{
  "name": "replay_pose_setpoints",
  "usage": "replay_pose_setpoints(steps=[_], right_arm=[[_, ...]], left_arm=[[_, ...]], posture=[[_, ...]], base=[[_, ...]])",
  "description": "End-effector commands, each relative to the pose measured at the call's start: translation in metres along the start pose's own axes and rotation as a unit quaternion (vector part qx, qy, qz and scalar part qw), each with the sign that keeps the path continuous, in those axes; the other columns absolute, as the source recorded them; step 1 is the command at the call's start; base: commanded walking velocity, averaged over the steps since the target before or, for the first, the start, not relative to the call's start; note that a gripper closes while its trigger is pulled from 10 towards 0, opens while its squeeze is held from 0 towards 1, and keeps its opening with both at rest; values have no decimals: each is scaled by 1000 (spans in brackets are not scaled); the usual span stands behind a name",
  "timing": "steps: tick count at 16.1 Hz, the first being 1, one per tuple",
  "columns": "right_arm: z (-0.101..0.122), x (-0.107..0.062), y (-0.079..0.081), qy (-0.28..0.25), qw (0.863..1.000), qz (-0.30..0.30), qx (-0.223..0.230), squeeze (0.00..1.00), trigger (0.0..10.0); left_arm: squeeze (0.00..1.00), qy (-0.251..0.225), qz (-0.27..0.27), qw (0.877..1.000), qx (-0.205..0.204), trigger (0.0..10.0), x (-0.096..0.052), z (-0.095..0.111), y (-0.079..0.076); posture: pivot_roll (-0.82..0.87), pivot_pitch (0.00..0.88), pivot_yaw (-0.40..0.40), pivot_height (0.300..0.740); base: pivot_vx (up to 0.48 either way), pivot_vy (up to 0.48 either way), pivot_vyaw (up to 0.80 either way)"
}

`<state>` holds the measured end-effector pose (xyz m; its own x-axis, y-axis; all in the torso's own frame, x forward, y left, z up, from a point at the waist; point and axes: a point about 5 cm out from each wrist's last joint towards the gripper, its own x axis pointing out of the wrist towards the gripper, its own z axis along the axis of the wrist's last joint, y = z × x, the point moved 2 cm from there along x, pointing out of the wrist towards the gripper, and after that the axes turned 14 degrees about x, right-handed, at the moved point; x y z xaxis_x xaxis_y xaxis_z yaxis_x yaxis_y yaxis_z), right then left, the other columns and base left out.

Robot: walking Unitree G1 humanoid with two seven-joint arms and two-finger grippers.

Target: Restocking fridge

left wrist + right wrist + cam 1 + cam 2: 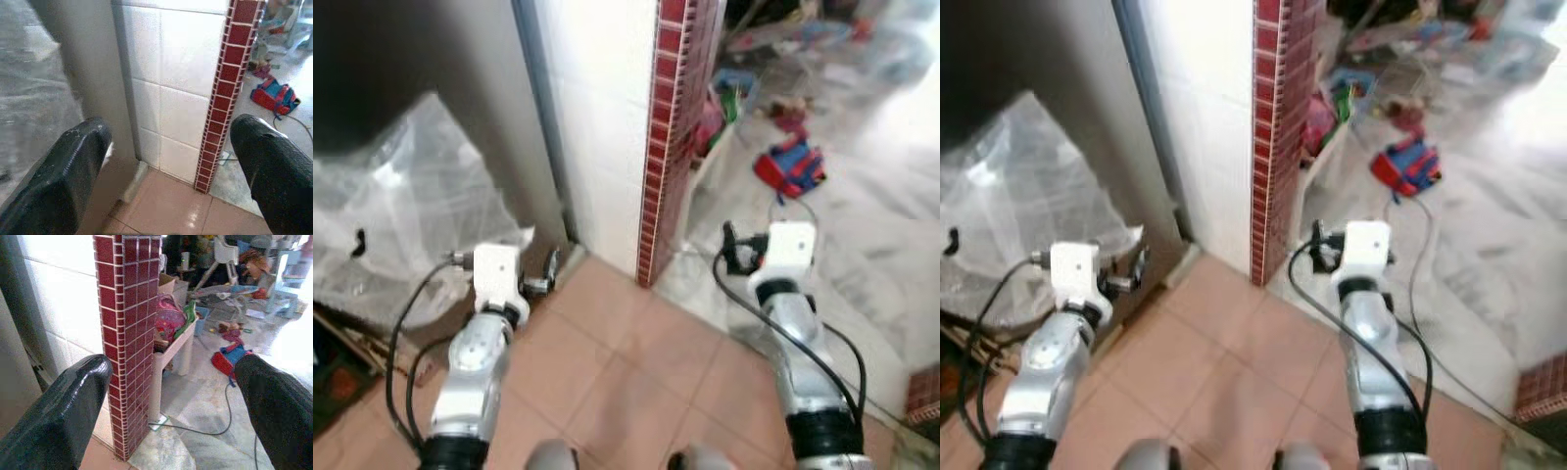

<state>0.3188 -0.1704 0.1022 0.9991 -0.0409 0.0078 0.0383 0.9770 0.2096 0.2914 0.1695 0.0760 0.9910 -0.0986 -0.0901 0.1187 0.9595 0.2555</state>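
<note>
Both silver arms reach forward over the pink floor tiles point(636, 362); the left gripper point(171, 161) hangs with its two black fingers wide apart and nothing between them, near the grey fridge side point(494, 108); the right gripper point(176, 396) likewise has its fingers spread and bare; ahead stands a white tiled wall point(602, 108) edged by a red tiled strip point(666, 127); crumpled clear plastic point(401, 196) lies against the fridge on the left; a red-and-blue bag point(791, 168) lies on the marble floor point(871, 235) beyond the right arm, with a black cable point(195, 428) nearby.
</note>
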Motion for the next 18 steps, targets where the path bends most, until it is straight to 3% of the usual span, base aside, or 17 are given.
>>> replay_pose_setpoints(steps=[1, 6, 10, 18], right_arm=[[5, 4, 5, -10, 1000, 7, 0, 0, 10000], [9, 10, 2, -15, 1000, -12, 16, 0, 10000], [4, 4, 1, -11, 999, -26, 22, 0, 10000], [5, 6, 3, -14, 999, -26, 28, 0, 10000]], left_arm=[[0, 9, 2, 1000, 5, 10000, 0, -5, 4], [0, -15, 21, 1000, 8, 10000, 5, 4, 15], [0, -23, 7, 1000, 8, 10000, 3, 4, 8], [0, -39, -10, 999, 10, 10000, 1, 7, 4]], posture=[[37, 63, 31, 740], [39, 70, 32, 740], [35, 73, 40, 740], [39, 80, 42, 740]], base=[[0, 480, -800], [0, 469, -800], [307, 0, -800], [0, 0, -800]])
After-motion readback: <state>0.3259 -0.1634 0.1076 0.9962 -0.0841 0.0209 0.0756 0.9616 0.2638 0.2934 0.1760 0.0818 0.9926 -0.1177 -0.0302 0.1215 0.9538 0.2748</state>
